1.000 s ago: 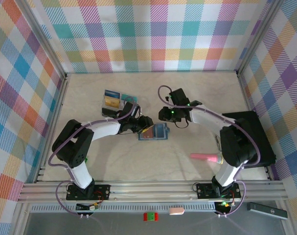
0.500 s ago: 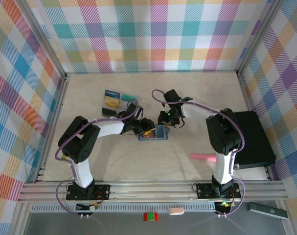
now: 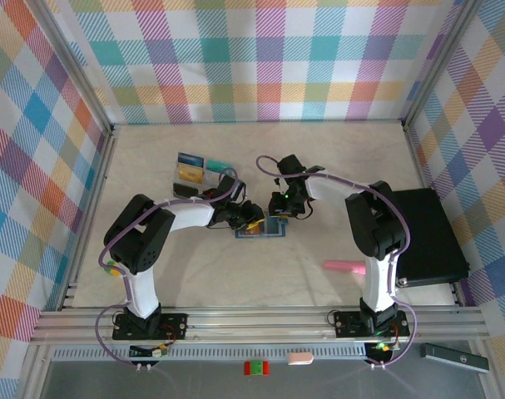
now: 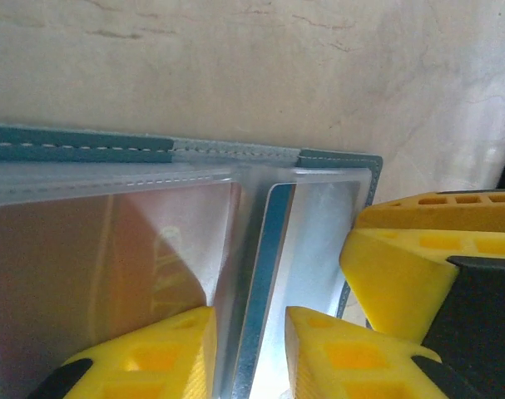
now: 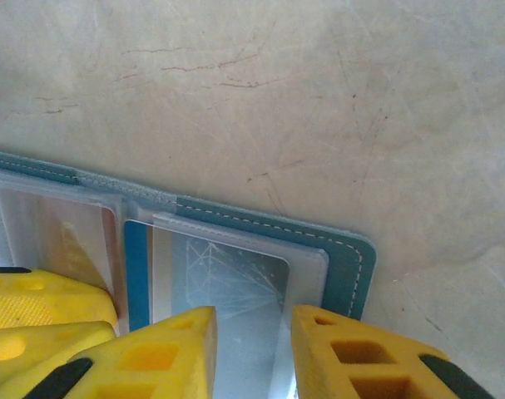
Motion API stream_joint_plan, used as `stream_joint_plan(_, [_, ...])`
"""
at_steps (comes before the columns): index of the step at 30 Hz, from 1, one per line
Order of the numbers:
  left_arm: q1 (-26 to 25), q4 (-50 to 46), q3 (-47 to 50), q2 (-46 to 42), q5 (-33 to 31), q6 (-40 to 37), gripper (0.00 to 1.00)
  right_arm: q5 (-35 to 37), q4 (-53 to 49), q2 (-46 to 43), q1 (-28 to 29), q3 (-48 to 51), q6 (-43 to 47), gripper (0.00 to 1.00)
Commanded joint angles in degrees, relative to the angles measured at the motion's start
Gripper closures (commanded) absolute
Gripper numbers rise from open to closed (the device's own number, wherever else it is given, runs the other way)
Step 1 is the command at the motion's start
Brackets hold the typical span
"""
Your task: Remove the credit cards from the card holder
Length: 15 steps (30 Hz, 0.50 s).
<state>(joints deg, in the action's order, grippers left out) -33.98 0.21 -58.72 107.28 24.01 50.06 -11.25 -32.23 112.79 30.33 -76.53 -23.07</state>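
**Extracting a card from the open card holder**

We find the card holder [image 3: 265, 229] lying open on the table [image 5: 319, 100] at mid-workspace, with both grippers over it. The left gripper [image 4: 248, 349] sets narrow jaws astride the blue-edged card [image 4: 264, 274] in its sleeve; we cannot tell whether the pads touch it. The right gripper [image 5: 252, 349] holds narrow, empty jaws above a clear sleeve [image 5: 306, 258]. We recommend pinning the holder with the right gripper, closing the left on the card alone, not the film, and drawing along the sleeve.
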Motion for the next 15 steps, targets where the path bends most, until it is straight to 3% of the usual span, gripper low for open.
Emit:
stream_joint_plan(1, [-0.30,-1.92,-1.12,0.80,-0.71,-1.14,0.74,-0.98,-0.97,1.00,-0.31,-1.08,0.90,0.72])
stream_joint_plan(15, [0.01,-1.00,1.07,1.86,0.22,-1.51,0.83,-2.29,-0.38,1.99,-0.33,-0.64,0.83,0.75])
